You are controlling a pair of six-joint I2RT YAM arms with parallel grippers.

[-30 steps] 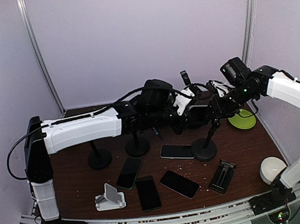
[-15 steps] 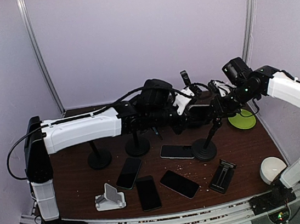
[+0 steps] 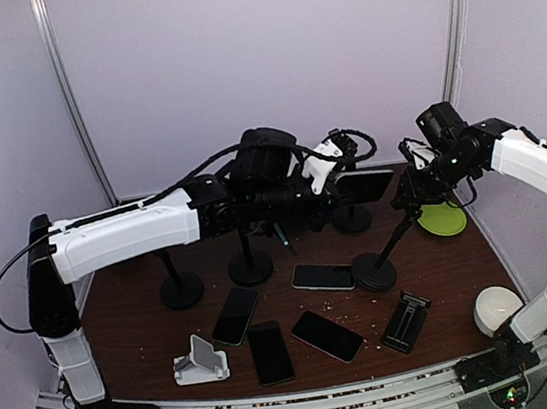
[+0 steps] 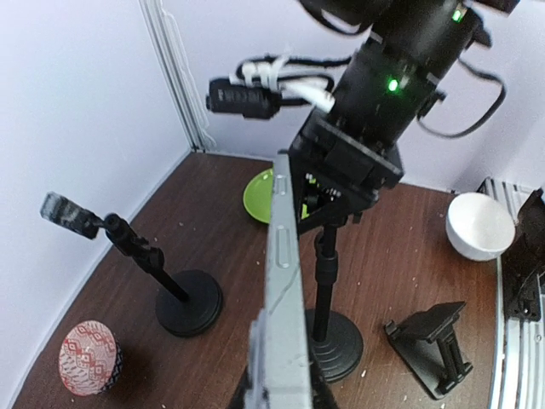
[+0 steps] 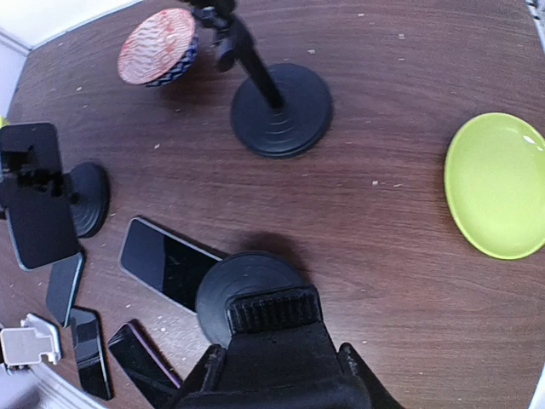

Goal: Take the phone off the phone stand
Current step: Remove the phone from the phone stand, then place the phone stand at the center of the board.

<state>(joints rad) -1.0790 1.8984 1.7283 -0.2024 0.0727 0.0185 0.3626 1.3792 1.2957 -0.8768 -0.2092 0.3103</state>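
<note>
Your left pincer point(image 3: 339, 190), clenched on the phone point(image 3: 366, 185), has carried it up and clear of the phone stand point(image 3: 393, 238) that your right pincer point(image 3: 413, 196) grips at the head, so removal looks essentially done.

Pale lilac walls point(image 3: 254, 56), metal corner posts point(image 3: 71, 100) (one each side), dark brown wooden table point(image 3: 139, 333).

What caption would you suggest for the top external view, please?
Left pincer holds the phone beside the phone stand, which the right pincer grips.
</note>
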